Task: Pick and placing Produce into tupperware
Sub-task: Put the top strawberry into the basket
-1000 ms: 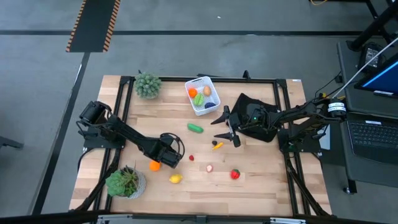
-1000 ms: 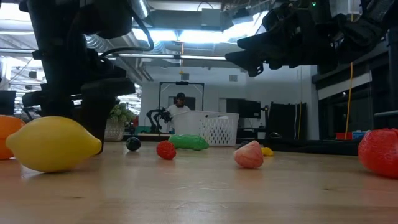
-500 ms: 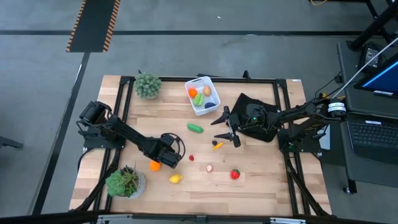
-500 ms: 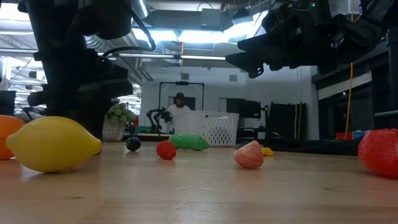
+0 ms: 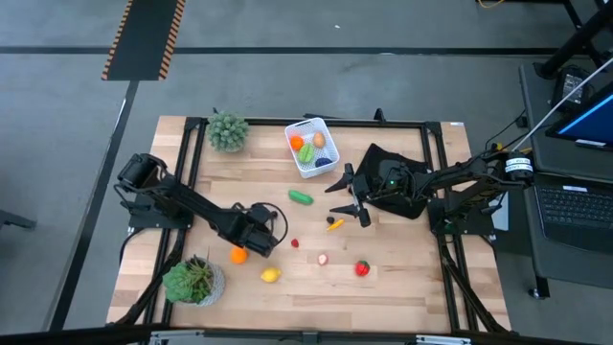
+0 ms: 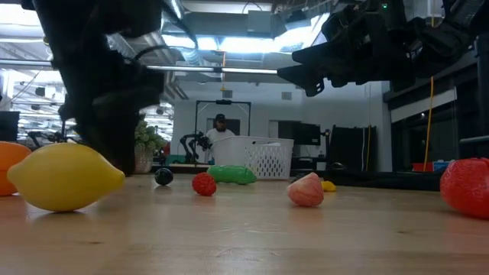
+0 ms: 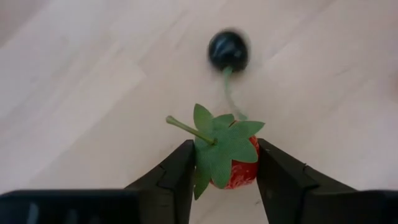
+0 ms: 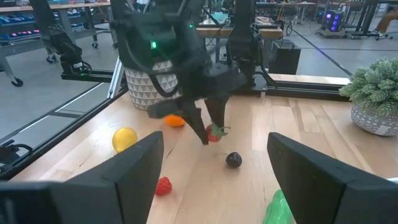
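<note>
High view: overhead, straight down, far off; whole worktop [image 5: 383, 287], both arms, floor around.
Low view: at worktop height, level across into room; lemon [image 6: 65, 176] close to lens, white tub [image 6: 252, 158] farther back.
Left wrist view: very near, down onto wood past own fingers [image 7: 177, 177]; strawberry [image 7: 233, 158] between them, dark cherry [image 7: 228, 50] just beyond.
Right wrist view: across worktop toward left arm.
Shared: strawberry [image 8: 214, 132] and cherry [image 8: 233, 160] show in both wrist views; lemon [image 5: 271, 276] in high and low.

The left gripper [image 7: 224, 163] hides the strawberry's [image 7: 239, 168] sides; the dark berry [image 7: 227, 50] beyond is blurred.
</note>
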`<state>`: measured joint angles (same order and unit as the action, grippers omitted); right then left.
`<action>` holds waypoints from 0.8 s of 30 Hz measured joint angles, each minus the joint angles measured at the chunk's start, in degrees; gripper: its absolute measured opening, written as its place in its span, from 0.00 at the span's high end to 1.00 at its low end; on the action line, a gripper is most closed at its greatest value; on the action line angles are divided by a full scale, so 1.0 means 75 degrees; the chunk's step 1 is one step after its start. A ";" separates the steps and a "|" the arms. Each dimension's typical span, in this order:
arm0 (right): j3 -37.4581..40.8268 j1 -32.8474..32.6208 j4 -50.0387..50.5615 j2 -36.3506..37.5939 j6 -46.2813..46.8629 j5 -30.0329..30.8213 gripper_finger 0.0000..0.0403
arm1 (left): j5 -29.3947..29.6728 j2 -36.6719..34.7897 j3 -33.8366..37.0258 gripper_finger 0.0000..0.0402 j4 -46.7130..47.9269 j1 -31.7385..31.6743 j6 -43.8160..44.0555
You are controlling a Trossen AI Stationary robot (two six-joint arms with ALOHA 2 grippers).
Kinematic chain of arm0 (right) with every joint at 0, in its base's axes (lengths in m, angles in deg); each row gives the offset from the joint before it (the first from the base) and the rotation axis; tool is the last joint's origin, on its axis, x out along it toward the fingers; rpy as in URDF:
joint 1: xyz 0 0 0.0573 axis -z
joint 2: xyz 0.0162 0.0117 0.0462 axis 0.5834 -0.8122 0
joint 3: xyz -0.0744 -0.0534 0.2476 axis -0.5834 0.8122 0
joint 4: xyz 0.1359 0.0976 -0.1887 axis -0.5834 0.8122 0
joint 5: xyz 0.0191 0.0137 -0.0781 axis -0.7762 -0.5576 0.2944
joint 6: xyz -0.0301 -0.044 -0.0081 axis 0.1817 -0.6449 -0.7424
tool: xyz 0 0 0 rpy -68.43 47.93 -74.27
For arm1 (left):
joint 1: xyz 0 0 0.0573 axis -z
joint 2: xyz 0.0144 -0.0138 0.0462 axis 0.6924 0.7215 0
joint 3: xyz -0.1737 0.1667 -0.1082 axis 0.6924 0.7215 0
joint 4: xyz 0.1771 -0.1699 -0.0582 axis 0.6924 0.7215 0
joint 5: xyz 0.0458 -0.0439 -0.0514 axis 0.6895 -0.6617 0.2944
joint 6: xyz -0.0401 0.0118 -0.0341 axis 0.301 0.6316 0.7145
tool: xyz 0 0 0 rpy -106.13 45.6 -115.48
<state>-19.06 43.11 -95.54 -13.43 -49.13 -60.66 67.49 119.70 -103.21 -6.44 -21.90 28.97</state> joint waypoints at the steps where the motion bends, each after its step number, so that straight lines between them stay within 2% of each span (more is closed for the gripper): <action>1: 0.0000 -0.0001 0.0000 0.0000 0.0018 0.0000 0.28 | 0.0066 -0.0114 0.0000 0.66 -0.0003 0.0006 -0.0046; 4: 0.0000 0.0000 -0.0003 0.0014 -0.0032 -0.0032 0.28 | 0.0443 -0.0579 -0.0001 0.66 -0.0033 0.0063 -0.0303; 10: 0.0003 0.0126 0.0108 0.0245 0.0135 -0.0565 0.28 | 0.1800 -0.1661 -0.0006 0.67 -0.0213 0.0389 -0.1349; 14: 0.0003 0.0413 0.0838 0.0771 0.0160 -0.0915 0.28 | 0.2617 -0.2285 -0.0007 0.67 -0.0243 0.0550 -0.2119; 20: 0.0006 0.0548 0.1699 0.1640 -0.0095 -0.0928 0.28 | 0.2751 -0.3052 0.0140 0.67 -0.0933 0.0571 -0.3817; 24: 0.0006 0.0548 0.1997 0.1939 -0.0214 -0.0930 0.28 | 0.2722 -0.3585 0.0669 0.67 -0.2146 0.0452 -0.5145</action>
<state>-19.01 47.22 -80.56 1.11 -50.74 -67.63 87.91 92.81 -98.20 -22.53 -18.50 -9.62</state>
